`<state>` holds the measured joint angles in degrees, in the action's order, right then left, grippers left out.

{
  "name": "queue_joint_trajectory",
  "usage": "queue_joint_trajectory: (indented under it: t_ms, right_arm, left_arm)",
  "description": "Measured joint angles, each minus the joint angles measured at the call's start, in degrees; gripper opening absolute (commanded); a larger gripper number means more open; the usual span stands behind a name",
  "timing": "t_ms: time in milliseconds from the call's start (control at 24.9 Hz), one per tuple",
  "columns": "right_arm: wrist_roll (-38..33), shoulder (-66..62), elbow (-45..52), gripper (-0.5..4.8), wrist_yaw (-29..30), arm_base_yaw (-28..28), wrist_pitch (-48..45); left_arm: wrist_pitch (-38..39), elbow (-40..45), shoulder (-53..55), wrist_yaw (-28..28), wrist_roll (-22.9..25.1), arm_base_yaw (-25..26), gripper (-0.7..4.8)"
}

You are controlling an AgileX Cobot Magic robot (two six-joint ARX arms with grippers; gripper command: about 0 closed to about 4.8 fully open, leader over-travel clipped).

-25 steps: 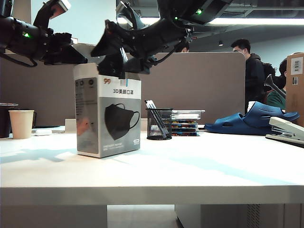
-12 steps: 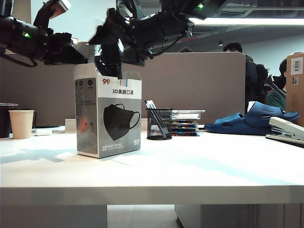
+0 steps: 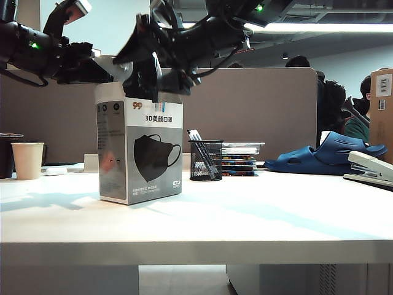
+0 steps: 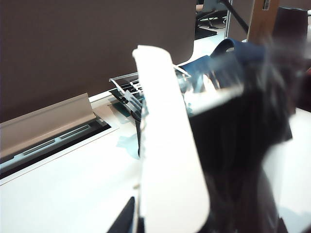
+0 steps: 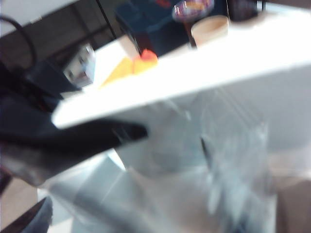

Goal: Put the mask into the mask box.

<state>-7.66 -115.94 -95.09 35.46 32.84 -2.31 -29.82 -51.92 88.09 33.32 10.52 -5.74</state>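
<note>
The mask box [image 3: 140,150] stands upright on the white table [image 3: 245,209], its printed mask picture facing the exterior view. My left gripper [image 3: 105,72] comes in from the left and is shut on the box's raised white top flap [image 4: 165,145], pinched between its fingers [image 4: 127,219]. My right gripper [image 3: 139,72] hangs over the open top with its fingers spread. The mask [image 5: 228,162], a blurred shiny clear wrapper, lies at the box opening below the right wrist. In the left wrist view it shows as a dark glossy shape [image 4: 243,131] beside the flap.
A black mesh pen cup [image 3: 205,160] and a stack of flat cases [image 3: 241,158] stand behind the box. A blue clog [image 3: 328,155] and a stapler [image 3: 371,169] lie at the right, a paper cup [image 3: 27,160] at the left. A grey partition runs along the back.
My right gripper has shifted slightly sideways and opened a little more above the box top. The left gripper and the box have not moved.
</note>
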Motion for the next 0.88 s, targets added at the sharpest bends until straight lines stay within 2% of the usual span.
queue_joint_trajectory:
  t_ms: [40, 80, 120, 160, 201, 241, 281, 321, 401, 481, 883]
  right_arm:
    - [0.00, -0.02, 0.02, 4.35, -0.42, 0.00, 0.98]
    - [0.02, -0.02, 0.02, 4.09, -0.87, 0.00, 1.79]
    - [0.02, -0.02, 0.02, 3.23, -1.36, 0.00, 2.32]
    - [0.00, -0.02, 0.02, 1.58, -1.75, 0.00, 2.60]
    - [0.02, -0.02, 0.02, -0.33, -2.10, -0.02, 2.71]
    - [0.24, -0.02, 0.02, 1.07, -2.27, -0.02, 2.75]
    - [1.42, -0.02, 0.02, 1.87, -2.32, -0.02, 2.75]
    - [1.53, -0.02, 0.02, 2.94, -2.29, -0.02, 2.60]
    - [1.68, 0.00, 0.02, 4.31, -1.77, -0.02, 1.62]
    - [1.05, 0.00, 0.02, 4.64, -1.05, -0.02, 0.57]
    - [-1.57, 2.03, 0.09, 4.79, 0.28, 0.00, -3.32]
  left_arm:
    - [0.00, 0.00, 0.00, 0.02, 0.00, -0.02, -0.07]
    - [0.00, 0.00, 0.00, 0.02, 0.00, -0.02, -0.07]
    - [0.02, 0.00, 0.00, 0.02, 0.00, 0.00, -0.07]
    - [0.02, 0.00, 0.00, 0.02, 0.00, 0.00, -0.07]
    - [0.02, 0.00, 0.00, 0.02, 0.00, -0.02, -0.07]
    - [0.00, 0.00, 0.00, 0.02, 0.00, -0.02, -0.07]
    - [0.02, 0.00, 0.00, 0.02, 0.00, -0.02, -0.07]
    - [0.02, 0.00, 0.00, 0.02, 0.00, -0.02, -0.07]
    - [0.02, 0.00, 0.00, 0.02, 0.00, -0.02, -0.07]
    - [0.02, 0.00, 0.00, 0.02, 0.00, 0.00, -0.07]
    - [0.26, 0.00, 0.00, 0.02, 0.00, 0.00, -0.07]
